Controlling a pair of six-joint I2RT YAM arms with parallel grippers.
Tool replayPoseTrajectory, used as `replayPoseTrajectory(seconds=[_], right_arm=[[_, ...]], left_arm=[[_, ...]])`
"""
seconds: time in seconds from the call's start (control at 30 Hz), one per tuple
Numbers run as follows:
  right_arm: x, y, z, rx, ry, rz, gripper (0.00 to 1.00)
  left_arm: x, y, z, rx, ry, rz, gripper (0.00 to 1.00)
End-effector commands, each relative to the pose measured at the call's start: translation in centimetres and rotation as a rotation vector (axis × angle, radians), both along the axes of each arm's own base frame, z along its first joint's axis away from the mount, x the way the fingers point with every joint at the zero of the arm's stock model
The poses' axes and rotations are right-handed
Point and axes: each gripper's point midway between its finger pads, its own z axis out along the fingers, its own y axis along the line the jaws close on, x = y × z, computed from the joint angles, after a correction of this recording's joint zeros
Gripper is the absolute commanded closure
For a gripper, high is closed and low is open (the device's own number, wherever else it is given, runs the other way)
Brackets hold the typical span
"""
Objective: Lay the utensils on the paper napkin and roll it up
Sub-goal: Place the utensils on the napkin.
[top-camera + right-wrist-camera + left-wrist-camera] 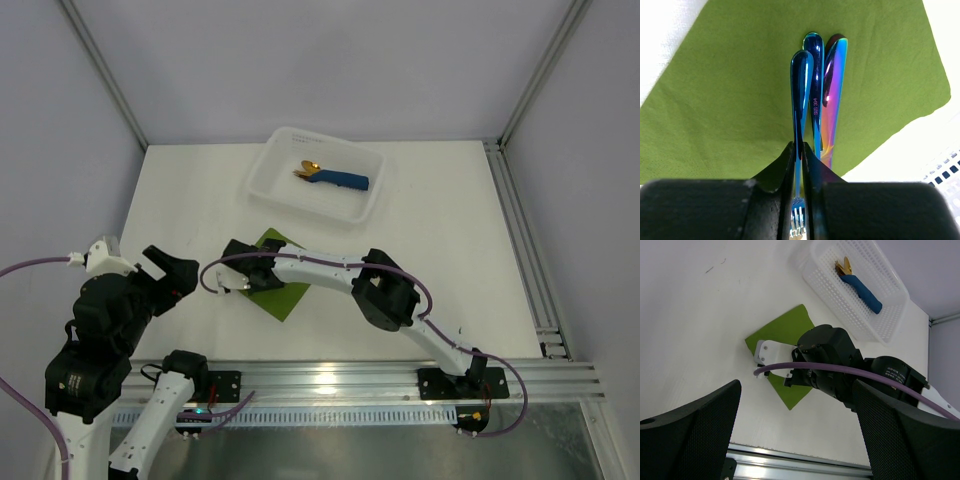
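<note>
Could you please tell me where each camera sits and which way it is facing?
Top external: above and behind the bases, looking down on the table; both arms, left gripper and right gripper show.
Left wrist: on the left arm, facing the right gripper; its own open fingers frame the view.
Right wrist: looks down on the paper napkin; its own fingers pinch one of the utensils.
Shared: all see the paper napkin; top and left wrist also the basket.
</note>
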Motion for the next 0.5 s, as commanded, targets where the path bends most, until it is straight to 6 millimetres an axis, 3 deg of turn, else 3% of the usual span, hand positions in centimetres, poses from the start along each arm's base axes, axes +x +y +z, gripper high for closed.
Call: replayPoseTrajectory(seconds=[0.0,0.47], right_arm=[[0.78,0.54,1.1,0.023,-0.036,0.001,0.85],[0.92,0.64,1.69,0.037,-0.043,0.0,0.81]], left_arm=[[-0.02,-0.13,0.39,0.01,-0.012,-0.017,0.07],[-0.02,-0.17,0.35,0.007,-0.009,-0.017,0.07]])
